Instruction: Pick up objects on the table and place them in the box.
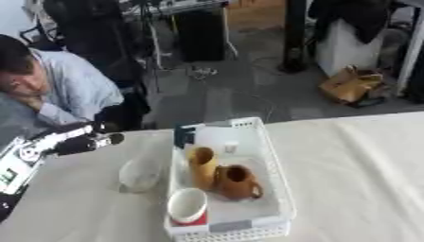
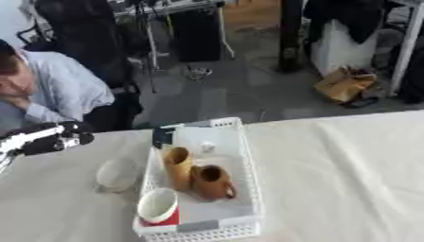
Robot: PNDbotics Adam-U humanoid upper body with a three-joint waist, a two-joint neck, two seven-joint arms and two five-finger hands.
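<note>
A white slatted box [image 1: 278, 176] stands on the table, left of centre. Inside it are a tall yellow cup [image 1: 201, 165], a brown mug [image 1: 237, 182] with its handle to the right, and a white cup with a red base [image 1: 188, 206] at the front. A dark object [image 1: 184, 136] and a small white thing [image 1: 230, 147] lie at the back of the box. A pale translucent bowl [image 1: 139, 175] sits on the table just left of the box. My left hand [image 1: 86, 141], black on a silver forearm, hovers above and left of the bowl, fingers stretched right, holding nothing. My right hand is out of sight.
A white cloth covers the table [image 1: 356, 170], with wide bare room right of the box. The table's far edge runs just behind the box. Beyond it are floor, dark chairs and a brown bag [image 1: 352, 85].
</note>
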